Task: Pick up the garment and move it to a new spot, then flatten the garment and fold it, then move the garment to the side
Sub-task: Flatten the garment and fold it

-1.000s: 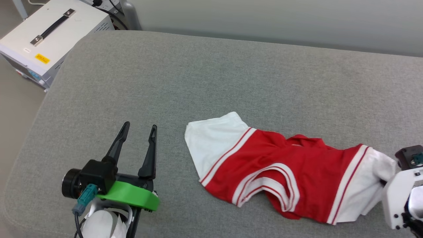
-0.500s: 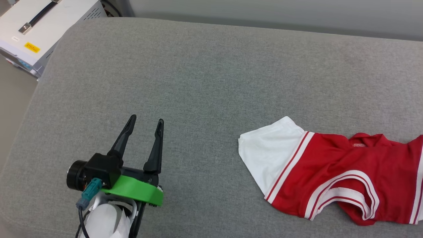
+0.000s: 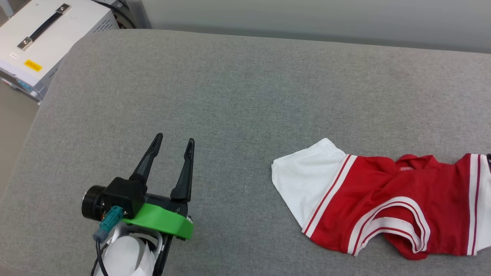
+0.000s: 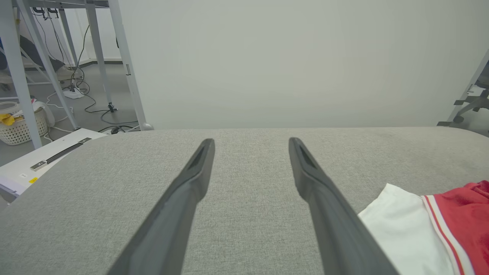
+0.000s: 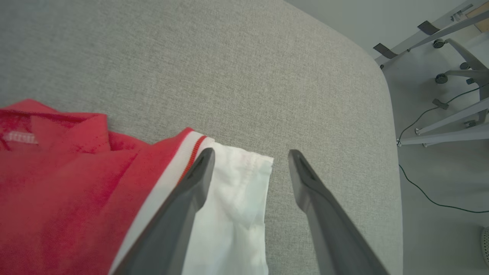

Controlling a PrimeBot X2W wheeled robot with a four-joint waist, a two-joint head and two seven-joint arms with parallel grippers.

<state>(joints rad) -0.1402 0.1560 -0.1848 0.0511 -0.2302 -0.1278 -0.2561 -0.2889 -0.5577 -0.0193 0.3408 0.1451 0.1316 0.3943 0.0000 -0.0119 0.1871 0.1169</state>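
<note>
Head view: the red garment with white sleeves lies rumpled at the lower right of the frame on a grey upholstered surface, running off the right edge. A white box with a black handle sits at the upper left. The left gripper is at the lower left, well apart from the garment, jaws wide open and empty. Right wrist view: the right gripper is spread wide over the white sleeve at centre bottom, gripping nothing.
</note>
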